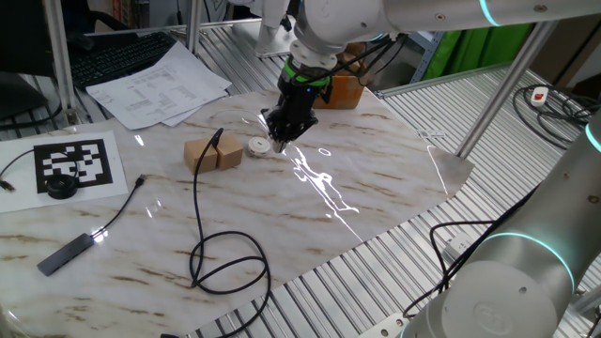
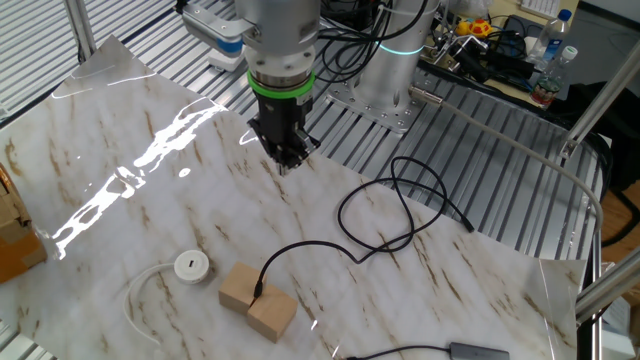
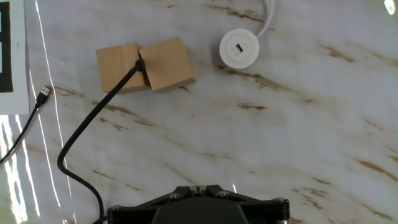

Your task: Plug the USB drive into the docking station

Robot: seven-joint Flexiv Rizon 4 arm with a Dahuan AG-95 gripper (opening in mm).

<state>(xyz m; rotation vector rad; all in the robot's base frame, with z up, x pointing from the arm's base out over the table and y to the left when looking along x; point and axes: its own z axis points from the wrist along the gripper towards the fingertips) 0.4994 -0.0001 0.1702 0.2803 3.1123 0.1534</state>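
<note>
The docking station (image 1: 258,145) is a small round white disc with a slot on top, lying flat on the marble table; it also shows in the other fixed view (image 2: 190,266) and the hand view (image 3: 239,48). The USB drive (image 3: 140,65) is a black plug tip wedged between two tan blocks (image 3: 144,65), left of the disc. Its black cable (image 1: 225,263) loops toward the front edge. My gripper (image 1: 282,134) hovers above the table just right of the disc, fingers together and empty; it also shows in the other fixed view (image 2: 285,158).
A dark flat stick (image 1: 64,253) on a thin cable lies front left, its metal plug (image 3: 43,93) near a marker sheet (image 1: 75,164) with a black puck (image 1: 61,186). Papers (image 1: 155,84) and a brown box (image 1: 343,89) sit behind. A white cable (image 2: 140,295) leaves the disc.
</note>
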